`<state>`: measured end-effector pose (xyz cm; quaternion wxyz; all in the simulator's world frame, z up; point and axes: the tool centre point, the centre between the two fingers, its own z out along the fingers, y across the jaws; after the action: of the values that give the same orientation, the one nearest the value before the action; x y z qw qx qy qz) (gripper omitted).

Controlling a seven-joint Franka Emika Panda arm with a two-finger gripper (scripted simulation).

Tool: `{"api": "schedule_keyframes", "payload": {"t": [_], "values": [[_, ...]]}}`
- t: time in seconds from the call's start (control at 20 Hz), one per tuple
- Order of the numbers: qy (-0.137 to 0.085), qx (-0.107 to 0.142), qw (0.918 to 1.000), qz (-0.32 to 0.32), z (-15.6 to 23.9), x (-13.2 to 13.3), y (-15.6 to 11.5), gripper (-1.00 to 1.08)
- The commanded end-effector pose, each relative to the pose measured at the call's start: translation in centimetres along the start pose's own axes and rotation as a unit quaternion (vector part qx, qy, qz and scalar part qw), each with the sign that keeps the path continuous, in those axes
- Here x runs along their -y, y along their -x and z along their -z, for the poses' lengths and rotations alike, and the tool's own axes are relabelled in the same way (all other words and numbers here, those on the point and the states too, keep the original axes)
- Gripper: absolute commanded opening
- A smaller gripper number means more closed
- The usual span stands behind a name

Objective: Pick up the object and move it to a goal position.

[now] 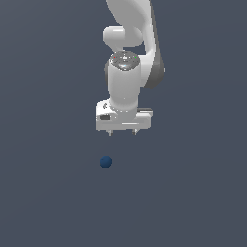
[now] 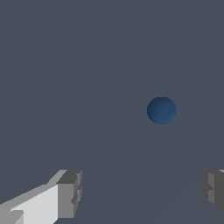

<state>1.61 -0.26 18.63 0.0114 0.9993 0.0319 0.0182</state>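
A small dark blue ball [image 1: 106, 162] lies on the plain grey floor, toward the exterior view's left of the arm and nearer the camera. My white gripper [image 1: 122, 132] hangs above the floor, pointing down, with its two short fingers spread wide and nothing between them. It is clear of the ball and not touching it. In the wrist view the ball [image 2: 162, 110] shows whole, ahead of the gap between the fingers, and the two grey fingertips [image 2: 70, 192] stand far apart at the picture's edge. The gripper [image 2: 142, 193] is open and empty.
The grey floor [image 1: 193, 193] is flat and featureless all around. The white arm [image 1: 126, 77] rises out of the top of the exterior view.
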Motion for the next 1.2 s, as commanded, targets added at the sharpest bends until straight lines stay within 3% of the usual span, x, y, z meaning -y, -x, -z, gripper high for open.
{"api": "schedule_keyframes", "payload": {"t": [0.0,0.7,1.15], "values": [[-0.001,0.001,1.0,-0.003,-0.5,-0.4,-0.3,1.0],[-0.008,0.013,0.999,-0.043,-7.3,-5.6,-4.1,1.0],[-0.011,0.018,0.998,-0.059,-10.6,-8.0,-5.1,1.0]]}}
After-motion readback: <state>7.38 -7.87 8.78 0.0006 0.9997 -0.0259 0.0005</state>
